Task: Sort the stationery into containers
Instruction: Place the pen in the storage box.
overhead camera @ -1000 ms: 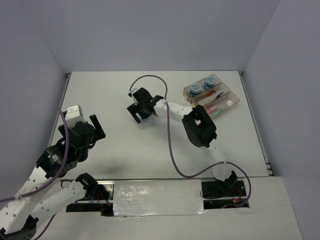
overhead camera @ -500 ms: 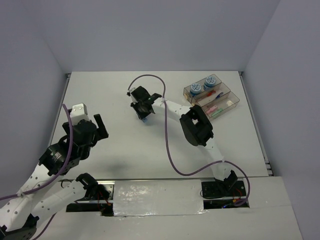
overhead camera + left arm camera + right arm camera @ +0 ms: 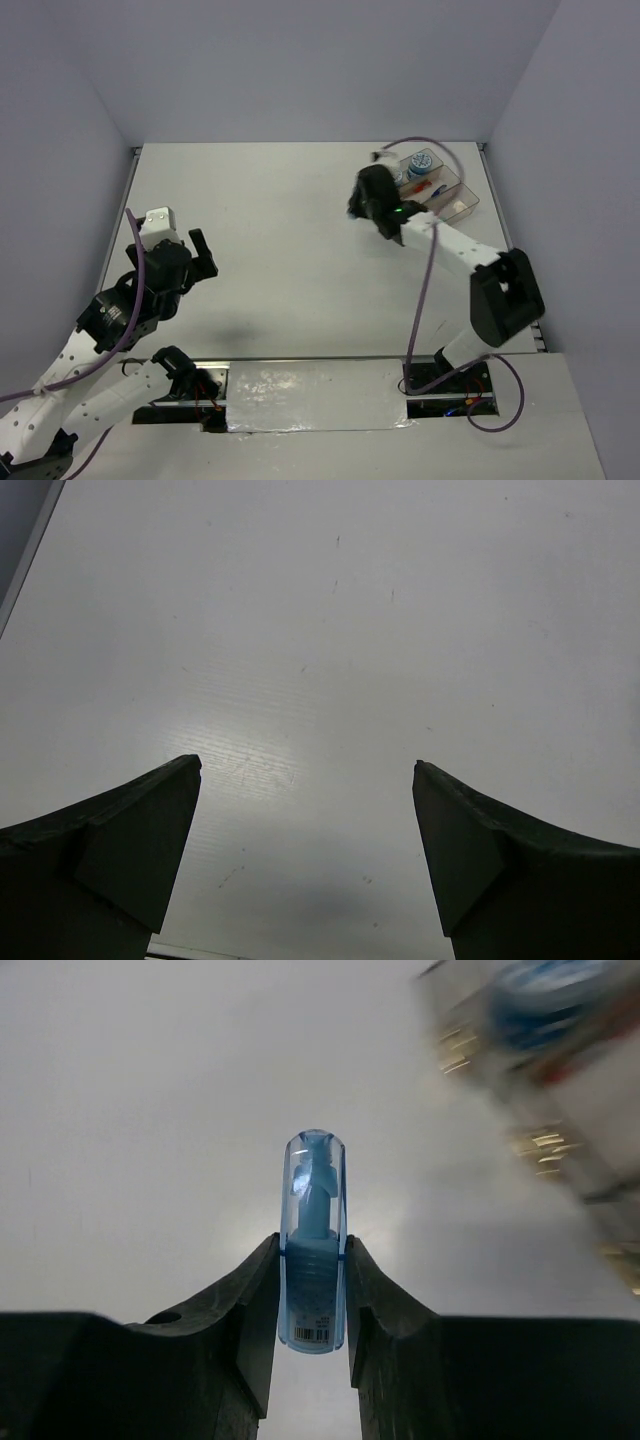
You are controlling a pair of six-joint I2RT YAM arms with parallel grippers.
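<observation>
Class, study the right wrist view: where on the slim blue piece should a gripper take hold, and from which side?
Probably across its straight parallel sides at the labelled lower half, coming from the butt end, as the right gripper does: the blue piece is narrow and even there, and its rounded clear cap is left free.

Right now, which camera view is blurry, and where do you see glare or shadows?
Right wrist: the containers at upper right are smeared into streaks, while the blue clear-capped stick in the right gripper is sharp. Left wrist: in focus, with a soft glare patch on the table ahead of the open left gripper. Top external: sharp except for the blurred right arm and gripper, with glare on the glossy strip along the near edge.
</observation>
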